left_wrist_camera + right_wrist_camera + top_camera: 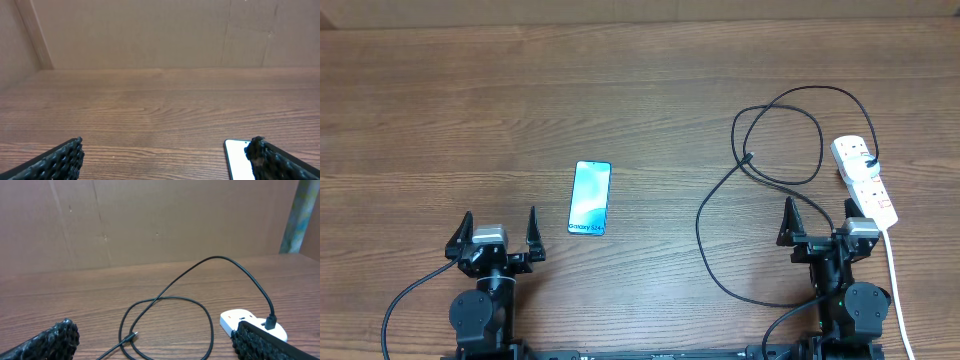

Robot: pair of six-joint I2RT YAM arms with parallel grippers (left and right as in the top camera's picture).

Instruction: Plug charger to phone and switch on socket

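The phone (590, 198) lies flat on the table with its blue screen lit, "Galaxy S24" text at its near end. Its corner shows in the left wrist view (237, 156) beside the right finger. The black charger cable (790, 135) loops on the right; its connector tip (748, 157) rests on the wood and shows in the right wrist view (132, 337). Its other end is plugged into the white socket strip (865, 180), seen in the right wrist view (245, 320). My left gripper (500, 232) is open and empty, near the phone. My right gripper (820, 220) is open and empty, near the strip.
The strip's white cord (895, 285) runs toward the front edge on the right. A cardboard wall (160, 220) stands behind the wooden table (470, 110). The black cable also trails past the right arm base (720, 270).
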